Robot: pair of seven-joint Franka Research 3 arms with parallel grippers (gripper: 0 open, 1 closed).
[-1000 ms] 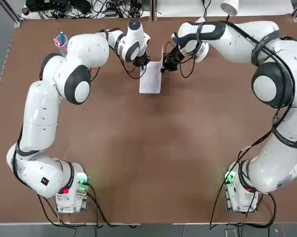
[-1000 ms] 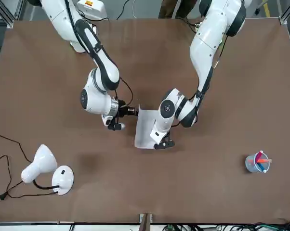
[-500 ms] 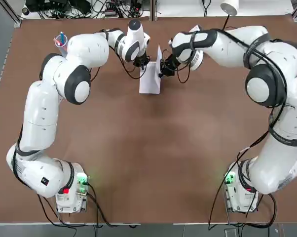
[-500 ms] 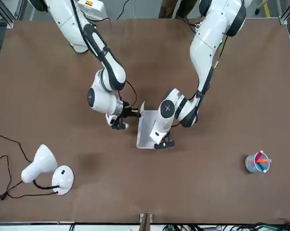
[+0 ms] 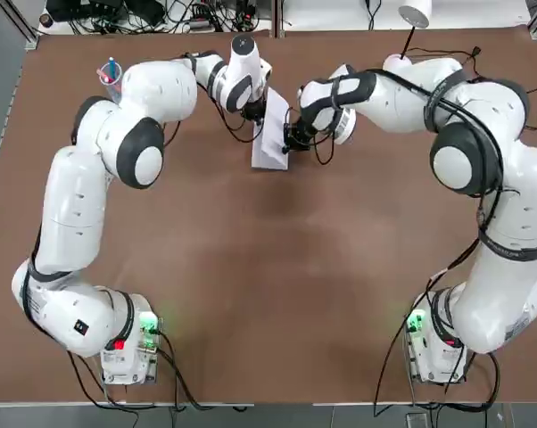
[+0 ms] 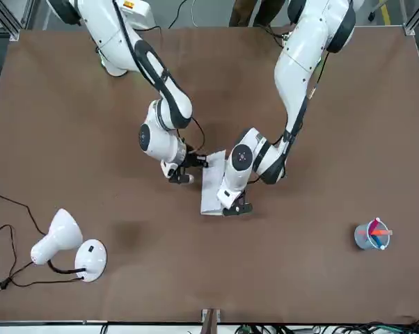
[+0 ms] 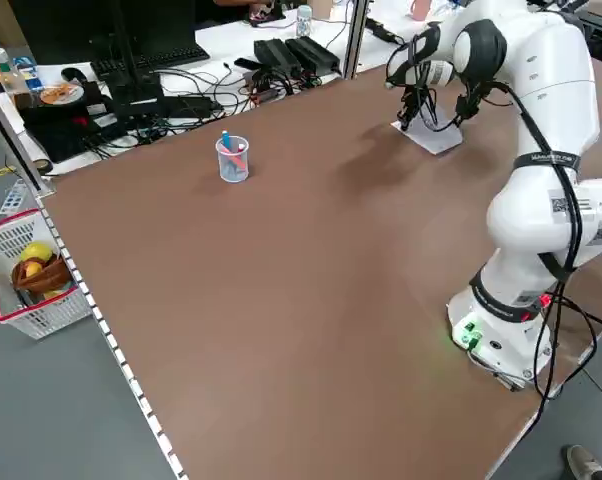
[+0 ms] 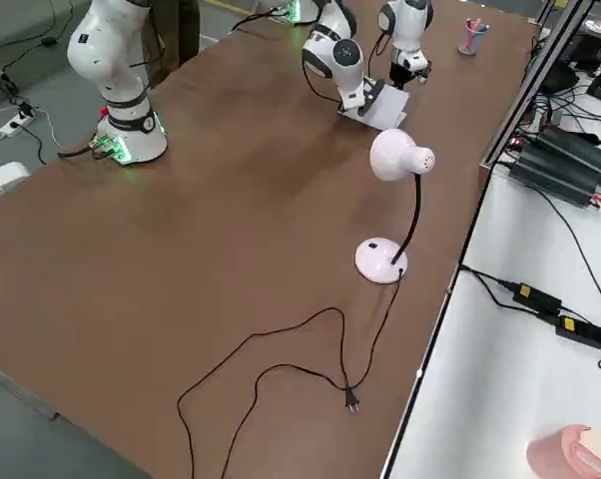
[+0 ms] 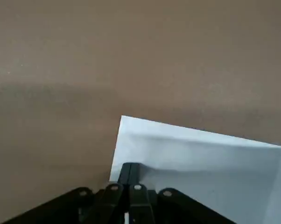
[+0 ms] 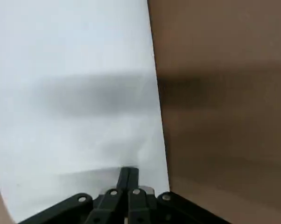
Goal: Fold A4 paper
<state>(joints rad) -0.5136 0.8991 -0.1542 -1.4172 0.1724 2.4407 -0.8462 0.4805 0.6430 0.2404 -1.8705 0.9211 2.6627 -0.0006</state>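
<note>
The A4 paper point(image 5: 270, 143) point(image 6: 211, 188) lies at the far middle of the brown table, its right half raised and leaning over the left half. My right gripper point(image 5: 290, 139) point(image 6: 198, 162) is shut on the raised edge; in the right wrist view its fingertips point(image 10: 129, 175) pinch the white sheet point(image 10: 75, 107). My left gripper point(image 5: 256, 112) point(image 6: 234, 207) stands upright at the sheet's far left corner. It is shut, and its fingertips point(image 9: 129, 169) rest on the paper point(image 9: 201, 158) near that corner.
A white desk lamp point(image 6: 62, 236) with a round base point(image 6: 90, 259) and a trailing cord stands at the table's far right. A clear cup of pens point(image 5: 111, 76) point(image 6: 372, 235) sits at the far left. Cables and power bricks lie beyond the far edge.
My right gripper has moved left with the paper's right edge, bringing it down and over toward the left half. The left gripper has stayed at the far corner.
</note>
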